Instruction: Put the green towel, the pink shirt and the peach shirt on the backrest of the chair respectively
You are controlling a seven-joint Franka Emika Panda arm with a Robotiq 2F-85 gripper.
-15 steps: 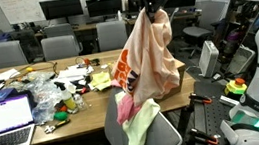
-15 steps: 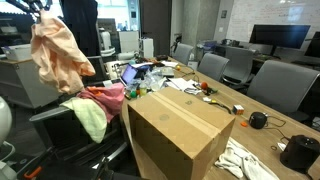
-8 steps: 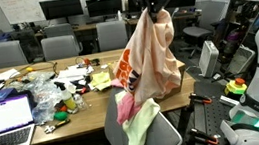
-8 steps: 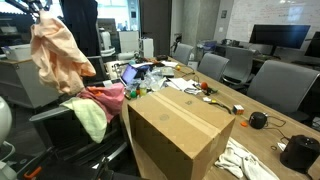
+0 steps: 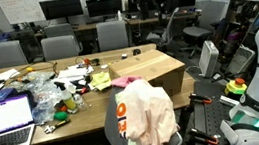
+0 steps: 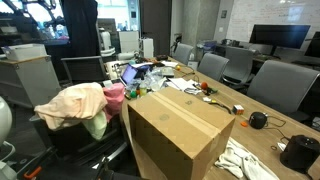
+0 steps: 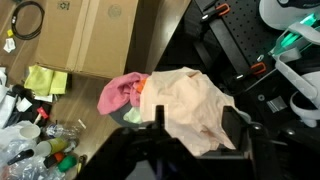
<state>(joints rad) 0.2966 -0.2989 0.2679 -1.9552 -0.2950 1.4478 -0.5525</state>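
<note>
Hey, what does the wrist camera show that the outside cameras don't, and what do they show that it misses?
Only the wrist view: a straight-down look past the hand, its fingers apart and holding nothing, directly above the peach shirt. Only the exterior views: the open laptop and the row of monitors in the background. Shared: the peach shirt lying in a heap, the pink shirt beside it, and the cardboard box.
</note>
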